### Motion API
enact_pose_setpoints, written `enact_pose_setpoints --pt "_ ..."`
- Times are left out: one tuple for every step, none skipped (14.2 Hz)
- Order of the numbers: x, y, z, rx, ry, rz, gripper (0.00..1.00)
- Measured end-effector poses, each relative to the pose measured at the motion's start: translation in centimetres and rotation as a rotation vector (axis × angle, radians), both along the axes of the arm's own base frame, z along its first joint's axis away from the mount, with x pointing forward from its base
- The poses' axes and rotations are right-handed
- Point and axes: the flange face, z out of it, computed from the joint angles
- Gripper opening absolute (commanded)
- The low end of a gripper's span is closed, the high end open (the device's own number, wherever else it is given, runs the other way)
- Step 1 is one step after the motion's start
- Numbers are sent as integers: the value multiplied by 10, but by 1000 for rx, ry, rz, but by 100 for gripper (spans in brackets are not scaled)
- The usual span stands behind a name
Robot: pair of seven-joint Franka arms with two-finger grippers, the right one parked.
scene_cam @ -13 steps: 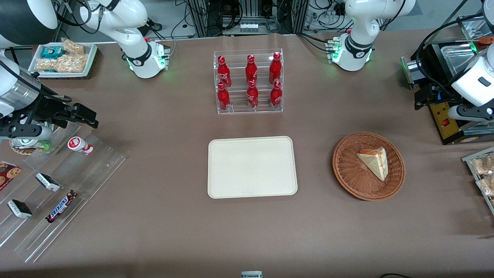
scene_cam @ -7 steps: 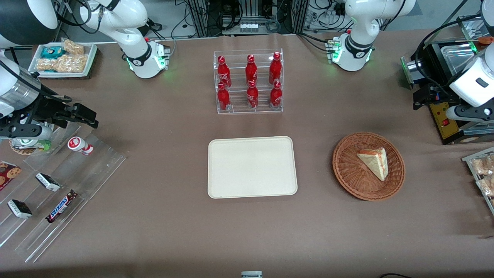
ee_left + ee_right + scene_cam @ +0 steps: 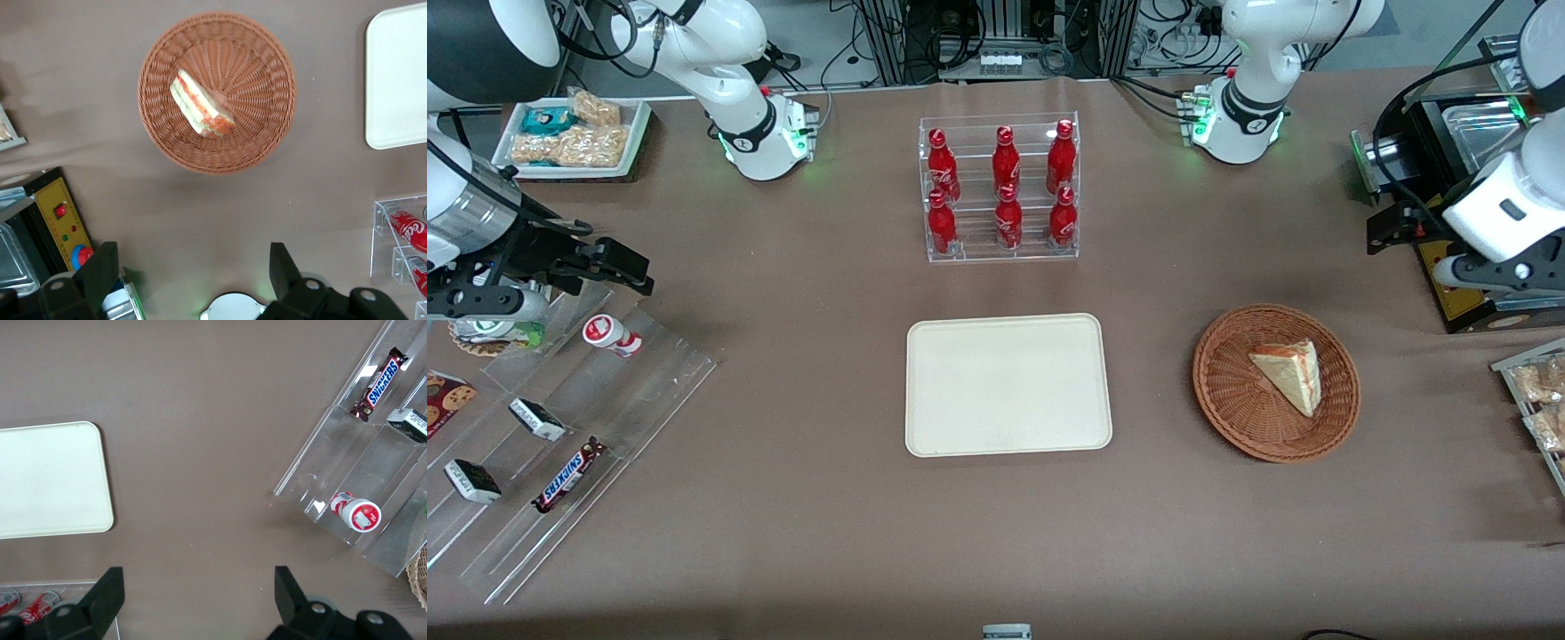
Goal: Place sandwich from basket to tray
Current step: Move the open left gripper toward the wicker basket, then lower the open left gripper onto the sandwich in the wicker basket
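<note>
The sandwich (image 3: 1289, 375) (image 3: 200, 107), a pale wedge with orange-red and green layers on its cut edge, lies in the round reddish-brown wicker basket (image 3: 1227, 391) (image 3: 267, 73). The cream tray (image 3: 1008, 384) (image 3: 400, 80) lies flat mid-table, beside the basket toward the parked arm's end, with nothing on it. The left arm's gripper (image 3: 1383, 233) (image 3: 192, 273) hangs high above the table, farther from the front camera than the basket and toward the working arm's end. It is open, with table and the white rounded base of another arm showing between its fingers (image 3: 100, 273).
A clear rack of red bottles (image 3: 1000, 188) stands farther from the front camera than the tray. A black machine with a yellow panel (image 3: 1449, 276) sits close under the gripper. Bagged snacks (image 3: 1534, 400) lie at the working arm's table edge. A clear stepped shelf (image 3: 569, 418) holds candy bars.
The left arm's gripper has shifted a little toward the middle of the table. Sandwich, basket and tray have not moved.
</note>
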Motion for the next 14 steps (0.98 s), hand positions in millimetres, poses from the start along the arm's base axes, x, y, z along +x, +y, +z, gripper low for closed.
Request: enact_pose_setpoints --pt "2 0 -17 1 4 3 100" --pt "5 0 -37 0 6 4 100" --pt "7 1 -60 0 3 4 100" --pt "8 1 -83 -1 -5 5 100" --pt "8 2 -106 -2 -18 5 100" --pt "7 2 -128 -4 -37 6 100" --pt "5 3 -149 -5 -60 10 100" --pt "1 3 -169 -6 -82 18 100" --pt "-3 4 -188 -7 -102 28 100" --pt "-7 4 -206 -8 -121 42 100" --pt "-11 5 -222 -7 -141 69 100" --pt "-13 5 -235 -6 -157 113 100" --pt "-14 5 -245 -2 -164 171 100" --pt "-13 5 -251 4 -168 246 100"
